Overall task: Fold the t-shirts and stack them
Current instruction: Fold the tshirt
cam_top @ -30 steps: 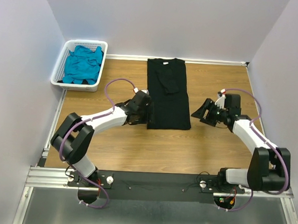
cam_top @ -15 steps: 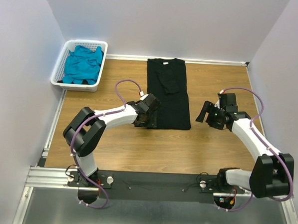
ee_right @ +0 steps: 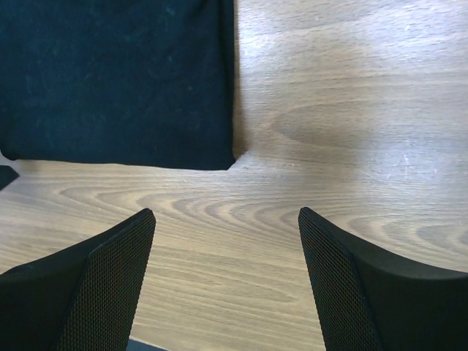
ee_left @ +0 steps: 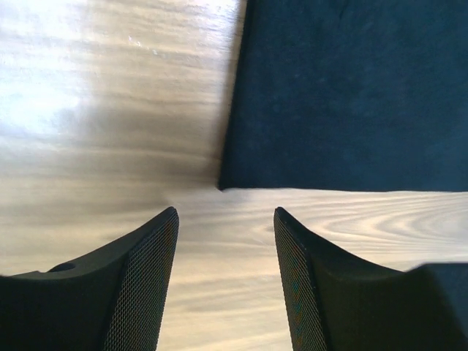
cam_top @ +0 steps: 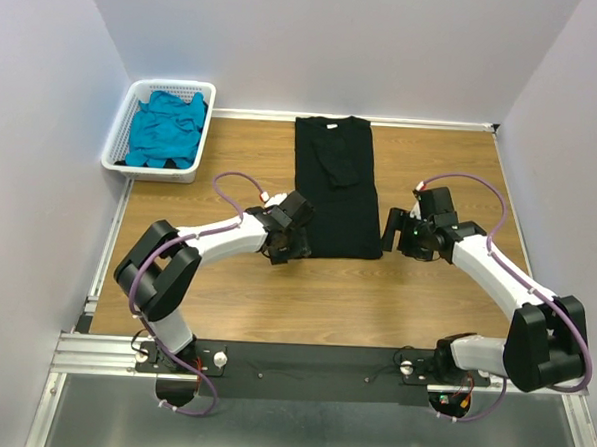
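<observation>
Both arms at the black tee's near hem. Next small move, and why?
Probably ease both forward and down onto the hem corners: left end effector and right end effector are open and empty, each with a near corner of the black t-shirt just ahead of its fingertips, untouched.

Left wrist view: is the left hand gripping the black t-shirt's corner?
No, the left hand is open over the table, with the black t-shirt corner just ahead of it, untouched.
</observation>
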`<state>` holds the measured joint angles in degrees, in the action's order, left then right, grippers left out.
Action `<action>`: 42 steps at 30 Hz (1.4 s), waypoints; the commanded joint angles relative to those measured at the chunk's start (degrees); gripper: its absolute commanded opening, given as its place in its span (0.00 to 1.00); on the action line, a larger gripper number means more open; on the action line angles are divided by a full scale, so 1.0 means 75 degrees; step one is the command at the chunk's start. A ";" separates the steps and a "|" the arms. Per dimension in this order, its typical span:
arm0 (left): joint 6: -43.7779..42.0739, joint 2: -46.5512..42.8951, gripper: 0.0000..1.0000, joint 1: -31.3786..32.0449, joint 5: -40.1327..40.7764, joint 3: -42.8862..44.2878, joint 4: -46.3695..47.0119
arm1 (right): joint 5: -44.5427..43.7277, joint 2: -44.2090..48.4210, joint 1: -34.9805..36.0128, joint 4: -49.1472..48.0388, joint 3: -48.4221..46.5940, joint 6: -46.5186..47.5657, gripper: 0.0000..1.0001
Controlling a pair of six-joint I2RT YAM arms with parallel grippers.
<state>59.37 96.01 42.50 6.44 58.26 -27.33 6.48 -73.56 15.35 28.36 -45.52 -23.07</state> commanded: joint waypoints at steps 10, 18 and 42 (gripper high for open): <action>0.4232 -0.0566 0.65 0.0145 -0.0286 -0.0759 0.0609 | 0.0109 -0.0083 0.0261 -0.0523 0.0209 -0.0252 0.87; 0.5628 -0.0590 0.66 0.0322 0.0489 -0.0936 0.1030 | 0.0331 -0.0048 0.0261 -0.0722 0.0444 -0.0229 0.87; 0.7060 0.0171 0.59 0.0216 0.1298 -0.1393 0.1676 | 0.0402 0.0245 0.0261 -0.0816 0.0737 -0.0228 0.87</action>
<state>110.91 94.65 44.60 11.64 48.60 -13.21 9.06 -73.25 16.93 23.22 -41.23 -24.43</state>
